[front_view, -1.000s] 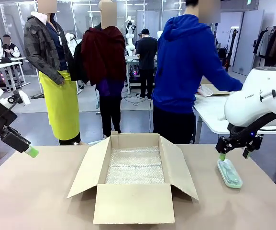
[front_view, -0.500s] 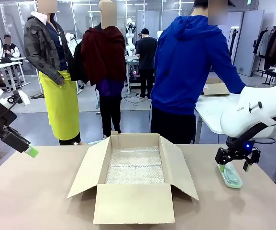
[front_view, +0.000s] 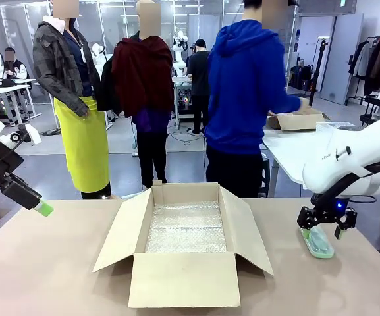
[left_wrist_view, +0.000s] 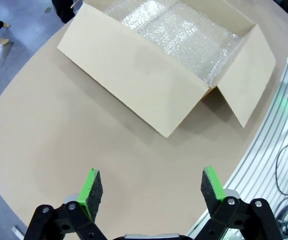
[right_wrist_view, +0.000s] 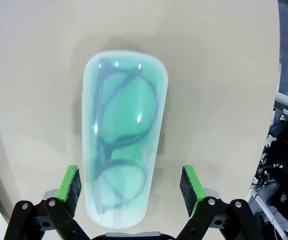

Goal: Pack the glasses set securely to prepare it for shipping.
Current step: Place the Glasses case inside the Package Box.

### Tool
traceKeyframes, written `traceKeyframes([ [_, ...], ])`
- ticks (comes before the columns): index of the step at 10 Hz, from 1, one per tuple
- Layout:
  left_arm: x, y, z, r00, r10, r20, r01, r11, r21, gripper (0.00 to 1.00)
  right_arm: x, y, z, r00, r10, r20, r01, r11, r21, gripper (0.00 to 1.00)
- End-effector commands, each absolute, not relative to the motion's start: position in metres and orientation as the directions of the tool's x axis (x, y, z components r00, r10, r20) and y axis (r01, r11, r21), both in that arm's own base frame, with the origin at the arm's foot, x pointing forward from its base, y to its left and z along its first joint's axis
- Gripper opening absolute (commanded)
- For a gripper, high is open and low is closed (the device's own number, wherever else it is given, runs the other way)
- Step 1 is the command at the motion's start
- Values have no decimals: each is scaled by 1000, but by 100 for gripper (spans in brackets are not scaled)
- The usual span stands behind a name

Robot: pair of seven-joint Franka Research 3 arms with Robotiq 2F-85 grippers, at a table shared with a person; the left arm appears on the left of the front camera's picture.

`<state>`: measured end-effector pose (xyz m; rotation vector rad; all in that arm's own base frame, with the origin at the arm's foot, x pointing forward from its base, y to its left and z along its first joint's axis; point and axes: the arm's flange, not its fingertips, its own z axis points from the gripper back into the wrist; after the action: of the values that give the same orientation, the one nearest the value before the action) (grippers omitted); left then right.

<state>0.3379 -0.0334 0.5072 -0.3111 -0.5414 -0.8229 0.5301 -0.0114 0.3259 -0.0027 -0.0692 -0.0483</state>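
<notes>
Right of the cardboard box (front_view: 183, 280), lower than a second ago: right gripper (front_view: 320, 232), jaws apart astride the mint-green case (front_view: 321, 249) on the surface (front_view: 58, 263). Left of the box, unmoved: left gripper (front_view: 43, 208), jaws apart.

Mint-green glasses case (right_wrist_view: 121, 140), tan cardboard box (front_view: 183, 280), beige table (front_view: 45, 276)

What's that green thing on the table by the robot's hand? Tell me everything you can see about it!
It is a pale mint-green glasses case, oblong with rounded corners, made of what looks like semi-clear plastic. It is shut, and a pair of dark-framed glasses shows through it. It lies flat on the tan table, on the robot's right of the cardboard box. The right gripper hangs over one end, its fingers open on either side, not squeezing it.
</notes>
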Motion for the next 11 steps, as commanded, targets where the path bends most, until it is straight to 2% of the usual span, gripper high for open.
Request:
traceKeyframes([
  [1, 338, -32, 509, 547, -605, 579, 769, 636, -62, 100, 544, -10, 320, 994, -53, 92, 49, 998, 43, 100],
  [3, 338, -32, 509, 547, -605, 579, 769, 636, -62, 100, 549, -7, 316, 994, -58, 92, 54, 997, 46, 96],
  [9, 338, -32, 509, 547, -605, 579, 769, 636, -62, 100, 553, 3, 323, 998, -35, 47, 33, 999, 44, 36],
  [10, 338, -32, 509, 547, -605, 579, 769, 636, -62, 100, 553, 5, 336, 998, -24, 53, 23, 999, 31, 36],
  [11, 338, -32, 509, 547, -605, 579, 769, 636, -62, 100, 542, 15, 366, 994, 66, 84, -69, 997, 31, 36],
])
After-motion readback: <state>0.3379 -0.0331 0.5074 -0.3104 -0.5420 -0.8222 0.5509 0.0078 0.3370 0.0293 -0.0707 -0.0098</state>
